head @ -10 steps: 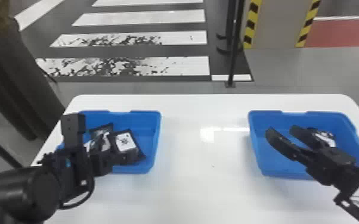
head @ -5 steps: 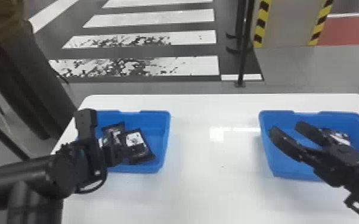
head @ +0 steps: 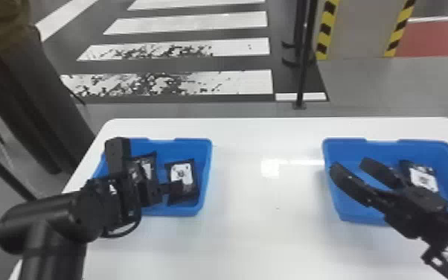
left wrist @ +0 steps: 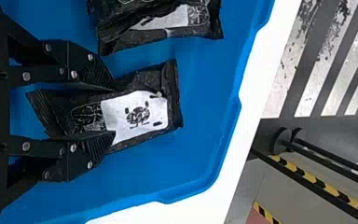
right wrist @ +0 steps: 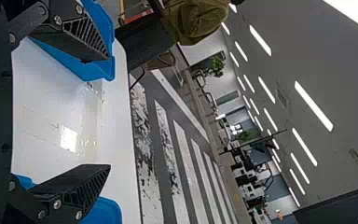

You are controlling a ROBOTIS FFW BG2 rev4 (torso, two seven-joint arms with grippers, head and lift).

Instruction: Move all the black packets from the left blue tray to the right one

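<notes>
A glossy white table (head: 253,242) with rounded far corners carried two shallow, open blue plastic trays. The left blue tray (head: 205,175) sat well apart from the right blue tray (head: 361,219), bare tabletop between them.

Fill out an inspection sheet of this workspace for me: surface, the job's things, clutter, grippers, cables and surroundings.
Surface: white tabletop, shiny, with a light reflection.
Left blue tray: at least two black packets inside.
Right blue tray: one packet visible.
Clutter: one tiny dark speck on the tabletop.
Left gripper: over the left tray, jaws apart, a packet between them.
Right gripper: over the right tray, jaws apart and empty.
Cables: a black cable loops beside the left arm.
Surroundings: floor with white stripes, a black pole, yellow-and-black edging.
</notes>
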